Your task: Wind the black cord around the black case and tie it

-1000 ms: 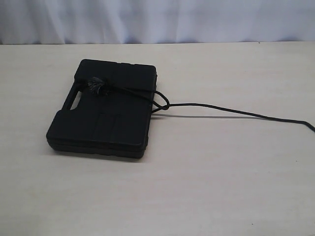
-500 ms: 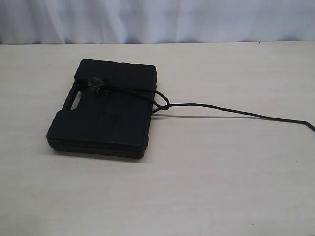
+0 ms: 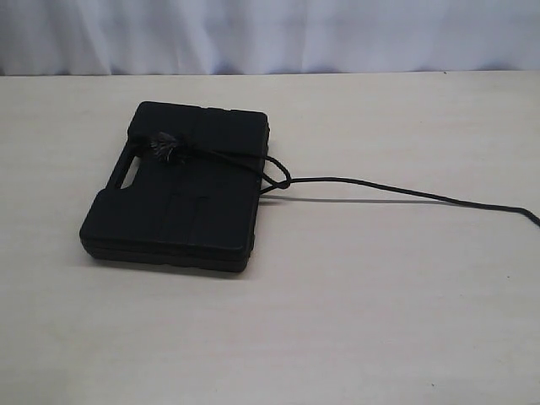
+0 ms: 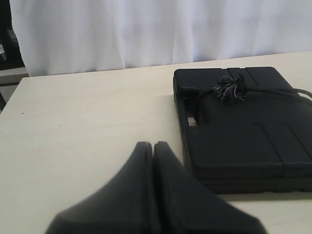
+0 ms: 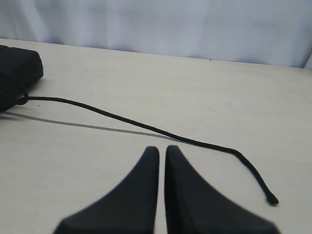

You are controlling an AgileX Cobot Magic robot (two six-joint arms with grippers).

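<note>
The black case lies flat on the table, left of centre, its handle slot toward the left. The black cord has its frayed tufted end on the lid, crosses to the case's right edge, forms a small loop there, then trails right across the table. Neither gripper shows in the exterior view. In the left wrist view my left gripper is shut and empty, short of the case. In the right wrist view my right gripper is shut on nothing, just short of the cord, whose plain end lies nearby.
The pale wooden table extends all round the case. A white curtain hangs behind the table's far edge. The cord's stretch nearest the case is lifted slightly and casts a shadow line on the table.
</note>
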